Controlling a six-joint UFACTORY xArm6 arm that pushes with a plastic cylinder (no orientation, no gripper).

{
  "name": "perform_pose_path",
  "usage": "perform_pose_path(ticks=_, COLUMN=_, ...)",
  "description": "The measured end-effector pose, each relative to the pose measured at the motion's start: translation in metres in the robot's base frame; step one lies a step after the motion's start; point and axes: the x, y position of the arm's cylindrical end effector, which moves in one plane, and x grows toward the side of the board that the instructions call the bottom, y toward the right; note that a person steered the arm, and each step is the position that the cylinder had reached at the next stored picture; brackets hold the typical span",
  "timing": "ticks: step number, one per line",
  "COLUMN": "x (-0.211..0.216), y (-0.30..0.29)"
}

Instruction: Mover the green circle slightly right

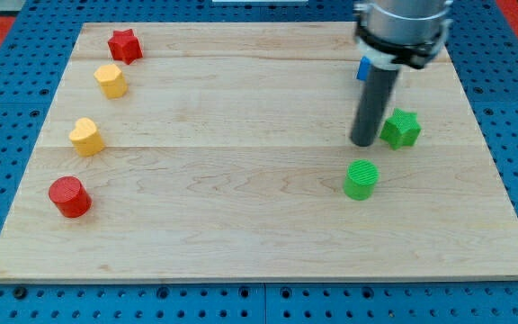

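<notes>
My tip, a bare rod with no jaws to open or close, sits at twelve o'clock from the green circle, apart from it. The green star lies just beside the tip, at three o'clock.

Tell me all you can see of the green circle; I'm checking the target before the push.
The green circle is a short ribbed cylinder, plastic by its look, standing upright on the wooden board in the view's lower right. Nothing touches it. My tip sits just above it in the view, apart; the green star lies up-right.
</notes>
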Motion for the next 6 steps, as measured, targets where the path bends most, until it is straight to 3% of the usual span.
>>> perform_pose_path(ticks=1, x=0.007, y=-0.047)
perform_pose_path(ticks=2, x=0.040, y=-0.047)
perform_pose_path(ticks=4, x=0.077, y=-0.009)
perform_pose_path(ticks=6, x=0.082, y=0.047)
